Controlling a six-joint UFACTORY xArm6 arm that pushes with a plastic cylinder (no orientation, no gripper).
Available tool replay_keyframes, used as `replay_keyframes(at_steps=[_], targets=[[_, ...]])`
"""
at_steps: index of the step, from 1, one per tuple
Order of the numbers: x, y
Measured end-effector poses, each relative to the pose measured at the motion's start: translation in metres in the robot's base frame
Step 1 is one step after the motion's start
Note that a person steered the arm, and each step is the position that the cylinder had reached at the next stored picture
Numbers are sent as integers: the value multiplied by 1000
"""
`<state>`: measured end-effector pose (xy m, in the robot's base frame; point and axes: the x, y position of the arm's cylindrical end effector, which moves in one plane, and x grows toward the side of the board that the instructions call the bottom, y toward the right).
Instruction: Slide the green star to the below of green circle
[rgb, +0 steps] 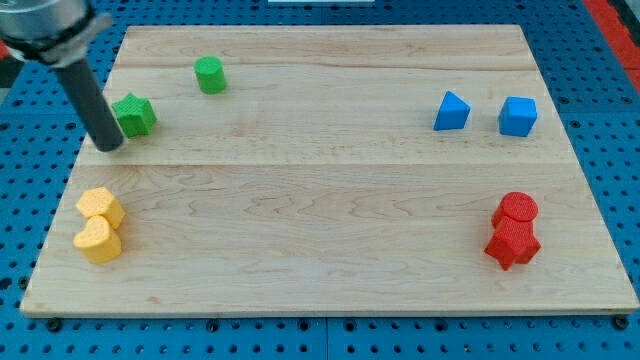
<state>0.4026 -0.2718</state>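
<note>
Resting on the wooden board (330, 250) near its left edge, my tip (110, 146) stands at the lower end of the dark rod (90, 100), which slants up toward the view's top left into the arm's grey housing. There are no fingers here to spread, press together or pinch, only the bare rod end, and it holds nothing. Just to the tip's right and slightly toward the view's top sits the green star (135, 115); the rod's side looks to be touching or all but touching the star's left edge, though I cannot tell which. Farther to the tip's right and higher toward the view's top stands the green circle (210, 75), clearly apart from the star, so the star lies below and to the left of it in the view. Below the tip, toward the view's bottom, two yellow blocks sit close together: a yellow hexagon-like block (100, 206) and, touching it just beneath, a yellow heart (98, 241). Far off to the tip's right, across the board, a blue triangle (452, 111) and a blue cube-like block (518, 116) sit side by side with a small gap. Lower on that far right side, a red round block (516, 209) touches a red star-like block (512, 243) beneath it.
</note>
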Motion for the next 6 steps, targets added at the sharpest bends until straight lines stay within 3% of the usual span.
replay_keyframes(at_steps=[1, 3, 6], targets=[[-22, -33], [-29, 58], [-60, 21]])
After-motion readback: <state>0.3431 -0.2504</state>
